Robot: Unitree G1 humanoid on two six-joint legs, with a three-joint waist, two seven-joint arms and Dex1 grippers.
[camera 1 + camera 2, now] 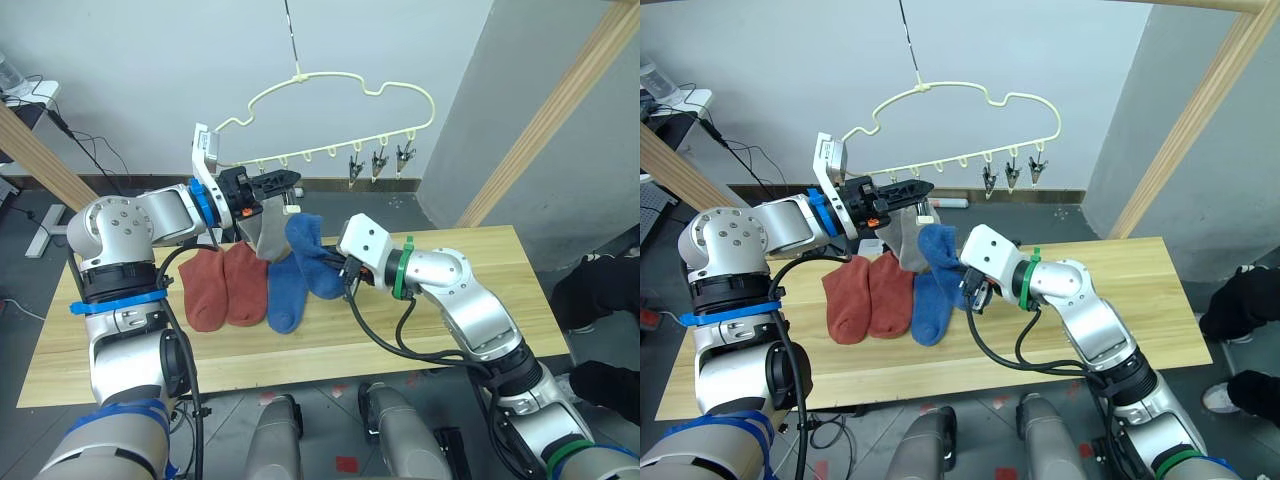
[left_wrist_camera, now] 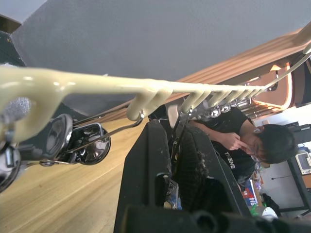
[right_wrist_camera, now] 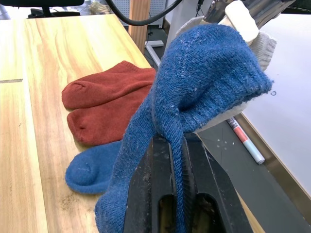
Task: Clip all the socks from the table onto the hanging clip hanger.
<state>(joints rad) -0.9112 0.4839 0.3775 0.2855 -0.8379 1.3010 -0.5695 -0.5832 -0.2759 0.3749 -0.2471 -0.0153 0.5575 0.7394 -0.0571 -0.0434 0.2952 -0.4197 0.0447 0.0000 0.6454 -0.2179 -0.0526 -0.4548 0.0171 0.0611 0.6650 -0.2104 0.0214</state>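
The pale yellow clip hanger (image 1: 340, 98) hangs on a cord above the table (image 1: 450, 300). My left gripper (image 1: 287, 182) is raised at the hanger's left end, its fingers closed around one of the small metal clips (image 2: 179, 127). A grey sock (image 1: 268, 236) dangles just under it. My right gripper (image 3: 177, 141) is shut on a blue sock (image 1: 306, 246) and holds it up beside the grey one. Two rust-red socks (image 1: 222, 286) and another blue sock (image 1: 284, 298) lie flat on the table.
Three more clips (image 1: 378, 164) hang free at the hanger's right end. Slanted wooden poles stand at the right (image 1: 545, 120) and left (image 1: 35, 155). A person (image 2: 243, 141) sits beyond the table. A marker (image 3: 245, 141) lies on the floor.
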